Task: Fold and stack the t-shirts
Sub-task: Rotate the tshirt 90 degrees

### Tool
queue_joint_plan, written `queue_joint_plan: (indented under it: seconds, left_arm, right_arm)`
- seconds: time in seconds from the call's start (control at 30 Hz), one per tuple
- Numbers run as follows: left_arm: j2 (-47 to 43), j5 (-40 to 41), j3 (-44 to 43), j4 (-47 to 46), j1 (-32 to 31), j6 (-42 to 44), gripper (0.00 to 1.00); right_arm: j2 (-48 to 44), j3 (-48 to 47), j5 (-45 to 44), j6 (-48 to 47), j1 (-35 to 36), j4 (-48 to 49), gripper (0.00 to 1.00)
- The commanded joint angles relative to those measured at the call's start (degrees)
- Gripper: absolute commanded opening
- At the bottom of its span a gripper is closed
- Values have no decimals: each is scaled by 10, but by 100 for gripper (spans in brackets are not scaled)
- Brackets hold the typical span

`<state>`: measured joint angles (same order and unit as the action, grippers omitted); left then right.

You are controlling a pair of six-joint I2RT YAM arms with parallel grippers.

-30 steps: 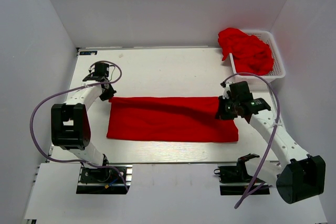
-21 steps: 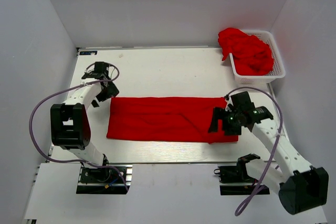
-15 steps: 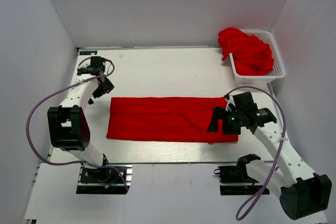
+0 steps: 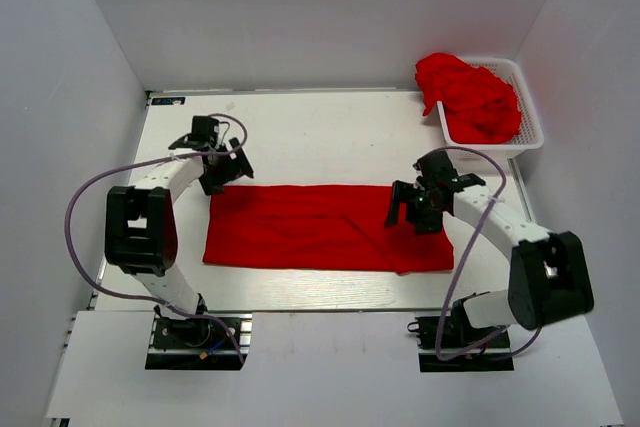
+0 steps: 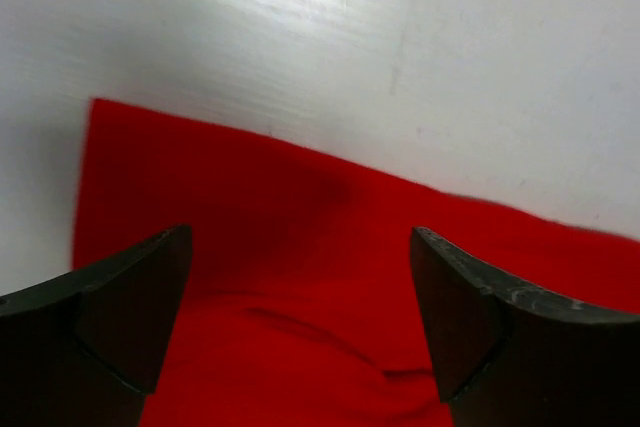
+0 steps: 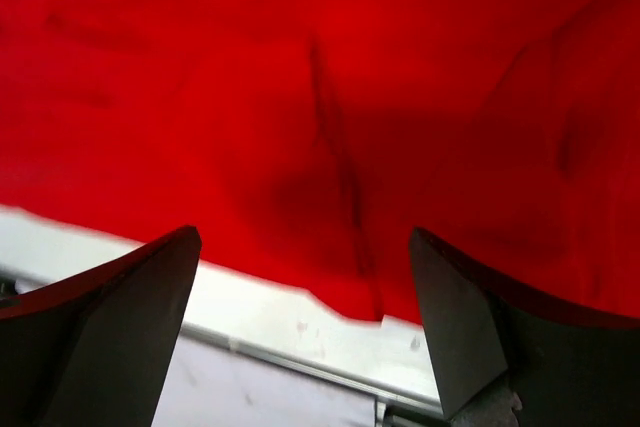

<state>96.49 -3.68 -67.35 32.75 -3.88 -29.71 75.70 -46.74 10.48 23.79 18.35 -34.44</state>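
Note:
One red t-shirt point(image 4: 320, 227) lies flat on the white table as a long folded strip, left to right. My left gripper point(image 4: 227, 174) hovers open over its far left corner, with nothing between the fingers; the left wrist view shows that red cloth point(image 5: 300, 247) below the left gripper point(image 5: 300, 317). My right gripper point(image 4: 406, 209) stands open above the strip's right part. In the right wrist view the right gripper point(image 6: 300, 327) frames the shirt's near edge point(image 6: 330, 197), holding nothing. More red t-shirts point(image 4: 468, 95) are heaped at the back right.
A white lattice basket point(image 4: 531, 133) at the back right corner holds the heap, which spills over its left rim. White walls close in the table point(image 4: 320, 132) on three sides. The table's near edge point(image 6: 300, 352) runs just below the shirt.
Both grippers went from shut to open and let go of the shirt. The left moved a little to the right; the right came down lower.

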Motion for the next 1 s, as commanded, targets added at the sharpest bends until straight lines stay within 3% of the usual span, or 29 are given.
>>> queue_joint_plan:
  seconds: [0.0,0.17,0.33,0.47,0.5,0.57,0.6,0.67,0.7,0.8,0.83,0.97]
  left_arm:
    - [11,-63,27,-30,-21,25,100]
    - [16,-61,97,-36,-33,8,100]
    - [-9,-5,147,37,-45,-16,100]
    - [-54,-56,231,35,-80,-31,100]
    - [-60,-84,242,35,-87,-39,100]
    - [-67,-111,267,35,-105,-52,100]
    - [-68,-129,274,35,-125,-57,100]
    - [-73,-151,286,30,-149,-63,100]
    - [-68,-170,286,30,-175,-75,100]
    - [-68,-229,303,-14,-239,-114,100]
    - [-68,-229,297,-22,-255,-120,100]
    - [-68,-235,247,-23,-349,-127,100]
  right_arm:
    - [57,-42,-52,29,-3,46,90]
    - [154,-82,-80,44,-7,62,90]
    - [254,-127,-50,40,-5,89,90]
    - [388,-264,13,30,1,120,90]
    - [429,-355,22,27,2,113,90]
    - [496,-420,23,14,-1,99,90]
    - [561,-525,24,9,2,94,90]
    - [609,-605,51,-3,2,54,90]
    - [664,-701,57,-3,2,50,90]
    - [712,-749,105,14,6,100,90]
    - [717,-748,117,31,5,158,90]
    - [741,-767,147,49,8,228,90]
